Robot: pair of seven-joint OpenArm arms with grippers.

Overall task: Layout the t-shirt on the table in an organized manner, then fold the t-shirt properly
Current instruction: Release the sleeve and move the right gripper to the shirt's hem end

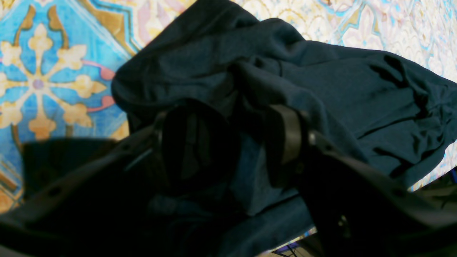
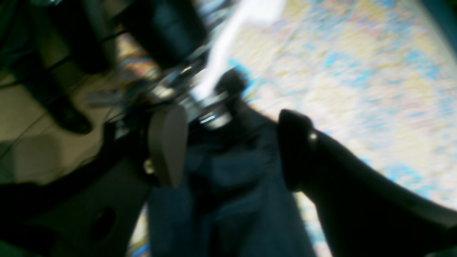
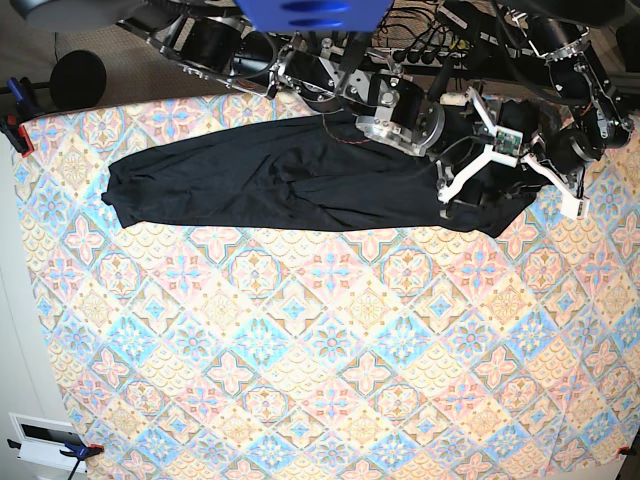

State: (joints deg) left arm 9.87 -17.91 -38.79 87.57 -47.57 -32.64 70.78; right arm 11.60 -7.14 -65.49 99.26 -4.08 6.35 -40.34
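The black t-shirt [image 3: 280, 175] lies stretched in a long band across the far part of the patterned table [image 3: 320, 350], its right end bunched under both arms. White gripper fingers [image 3: 465, 180] spread over that end; I cannot tell which arm they belong to. In the left wrist view my left gripper [image 1: 241, 142] stands open, held above rumpled t-shirt [image 1: 339, 82] cloth that shows through the gap, with table [image 1: 53, 71] beyond. The blurred right wrist view shows my right gripper [image 2: 232, 150] open wide, t-shirt [image 2: 232, 200] fabric lying beyond its fingers, table [image 2: 357, 89] at right.
Arm bases, motors and cables [image 3: 420, 40] crowd the table's far edge. A red clamp [image 3: 15, 135] holds the cloth at the far left corner, and a round black object [image 3: 80, 75] sits behind it. A white box [image 3: 45, 440] lies off the near left corner.
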